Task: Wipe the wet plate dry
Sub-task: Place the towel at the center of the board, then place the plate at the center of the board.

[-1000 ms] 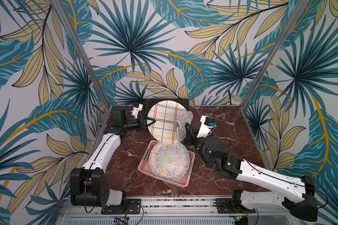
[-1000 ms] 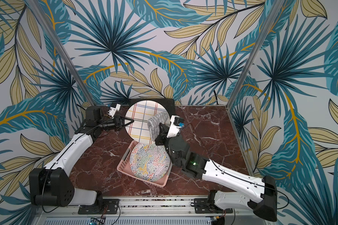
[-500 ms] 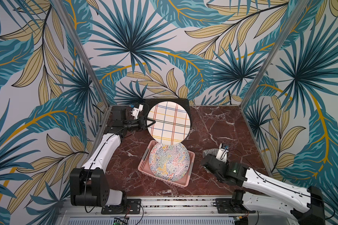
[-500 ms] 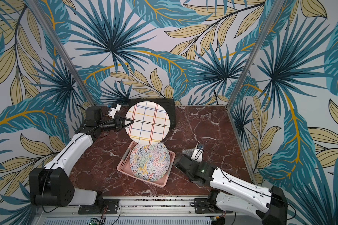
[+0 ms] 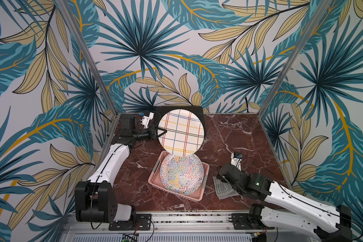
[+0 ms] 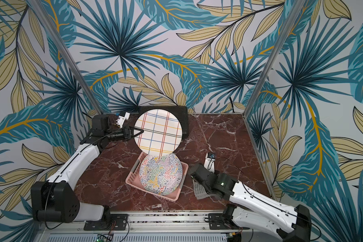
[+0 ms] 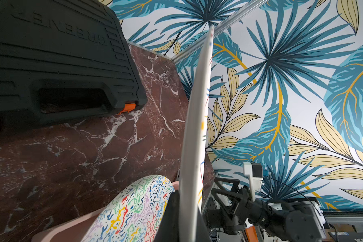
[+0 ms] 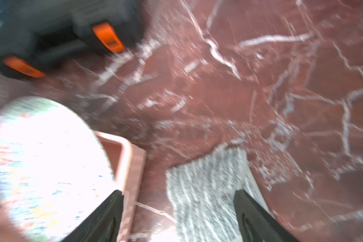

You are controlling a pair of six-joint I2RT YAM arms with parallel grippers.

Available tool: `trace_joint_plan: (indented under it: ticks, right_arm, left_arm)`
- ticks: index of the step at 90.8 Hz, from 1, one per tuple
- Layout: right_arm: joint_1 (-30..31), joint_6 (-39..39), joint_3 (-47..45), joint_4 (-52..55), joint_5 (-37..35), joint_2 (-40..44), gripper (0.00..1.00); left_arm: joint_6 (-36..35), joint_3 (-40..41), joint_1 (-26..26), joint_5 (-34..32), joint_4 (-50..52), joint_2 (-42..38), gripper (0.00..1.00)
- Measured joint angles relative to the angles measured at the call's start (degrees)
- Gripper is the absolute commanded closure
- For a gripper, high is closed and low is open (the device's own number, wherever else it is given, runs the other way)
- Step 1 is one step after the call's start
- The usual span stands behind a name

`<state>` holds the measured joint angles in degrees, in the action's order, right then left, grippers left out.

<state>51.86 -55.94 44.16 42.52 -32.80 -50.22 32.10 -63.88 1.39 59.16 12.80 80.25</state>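
In the right wrist view, hidden from above, right hand (image 8: 178, 191) gapes over cloth (image 8: 205, 174).

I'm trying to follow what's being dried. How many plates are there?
2. A checked plate is held at its rim by the left hand, raised near the back; a squiggly plate lies tilted in the pink basket in front. More could hide beneath it.
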Motion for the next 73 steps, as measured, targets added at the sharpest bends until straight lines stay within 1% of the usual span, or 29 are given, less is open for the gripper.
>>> trace_joint_plan:
  ticks: [7, 14, 24, 32, 42, 50, 58, 68, 73]
  right_arm:
    - [-7.8, 5.5, 0.2, -5.8, 9.8, 2.9, 0.17]
    - [-15.4, 9.3, 0.3, -12.4, 20.2, 3.1, 0.16]
    - [-20.7, 12.6, 0.8, -21.3, 34.8, 0.6, 0.19]
    - [-23.5, 13.3, 1.2, -28.7, 43.8, -1.8, 0.22]
    - [-26.2, 13.4, 1.9, -35.4, 51.0, -4.5, 0.24]
    - [-27.8, 13.4, 2.5, -38.6, 54.3, -5.8, 0.27]
    - [-29.0, 13.3, 2.4, -41.6, 57.0, -6.6, 0.35]
    - [-29.7, 12.3, 2.5, -46.6, 60.7, -8.6, 0.42]
    - [-29.7, 11.6, 2.5, -49.2, 62.4, -10.2, 0.5]
  left_arm:
    - [-0.9, 0.0, 0.0, 0.4, 0.1, -0.3, 1.0]
    - [-1.9, 0.0, 0.0, 1.7, 0.1, -0.5, 1.0]
    - [-2.8, 0.0, 0.0, 4.4, 0.0, -0.7, 1.0]
    - [-3.2, 0.0, 0.2, 7.2, -0.1, -0.7, 1.0]
    - [-3.6, -0.1, 0.7, 9.9, -0.1, -0.9, 1.0]
    - [-3.8, -0.1, 1.3, 11.3, 0.0, -1.6, 1.0]
    - [-3.8, -0.1, 1.7, 12.5, 0.0, -2.5, 1.0]
    - [-3.8, -0.4, 2.2, 13.9, -0.1, -3.0, 1.0]
    - [-3.8, -0.5, 2.5, 14.1, -0.1, -3.0, 1.0]
